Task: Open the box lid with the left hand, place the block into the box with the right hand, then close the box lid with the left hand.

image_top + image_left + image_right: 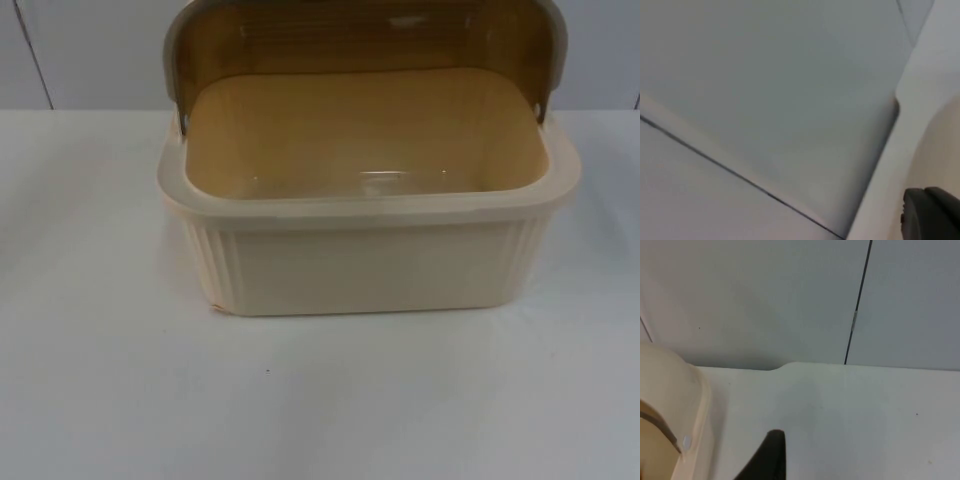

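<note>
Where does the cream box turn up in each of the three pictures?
Top view: box at centre, lid raised.
Left wrist view: cream surface by the left gripper's fingertip, probably the box.
Right wrist view: its rounded corner, on the table.
Shared landmark: the grey partition wall.

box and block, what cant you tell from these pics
- Block: whereabouts unknown; the box interior looks bare in the top view.
- Lid: upper part cut off by the picture edge.
- Left gripper, right gripper: one dark fingertip each, cropped, so open or shut is unclear.
</note>
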